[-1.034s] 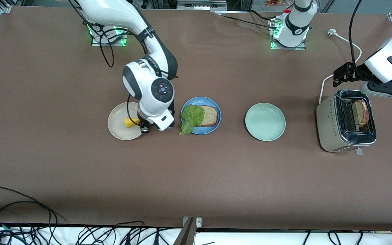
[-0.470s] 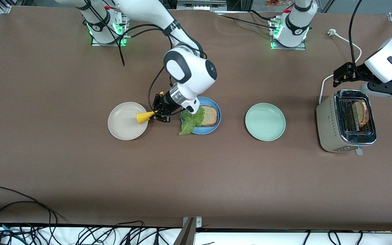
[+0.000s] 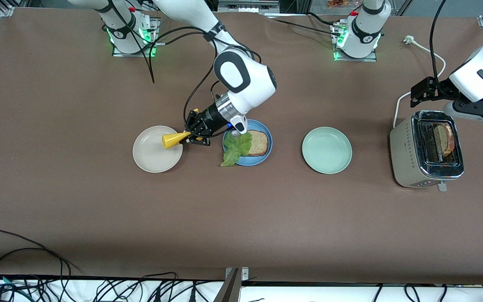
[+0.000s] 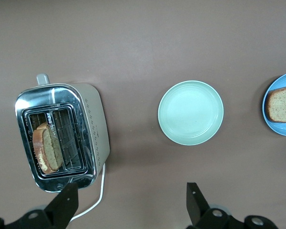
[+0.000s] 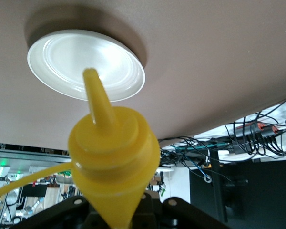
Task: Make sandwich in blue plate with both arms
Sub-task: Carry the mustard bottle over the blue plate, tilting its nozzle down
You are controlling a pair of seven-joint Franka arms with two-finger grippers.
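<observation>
- Currently the right gripper (image 3: 192,135) hangs over the strip of table between the beige plate (image 3: 151,161) and the blue plate (image 3: 266,131), its fingers pinched on a yellow squeeze bottle (image 3: 171,140).
- That bottle lies nearly level in the grip, its wide end out over the beige plate's rim (in the right wrist view its nozzle (image 5: 94,93) points toward that same plate (image 5: 52,57)).
- On the blue plate sits one toasted bread slice (image 3: 258,143), with a ruffled lettuce leaf (image 3: 235,150) overlapping the end of it toward the right arm's end of the table; the leaf's tip droops over the plate's rim onto the table.
- A pale green plate (image 3: 326,150) rests bare between the blue plate and the toaster (image 3: 409,163).
- A second bread slice (image 3: 443,140) stands in one slot of the toaster, its top edge showing.
- Over the toaster waits the left gripper (image 4: 133,207), its fingers (image 4: 194,196) spread wide apart and holding nothing.
</observation>
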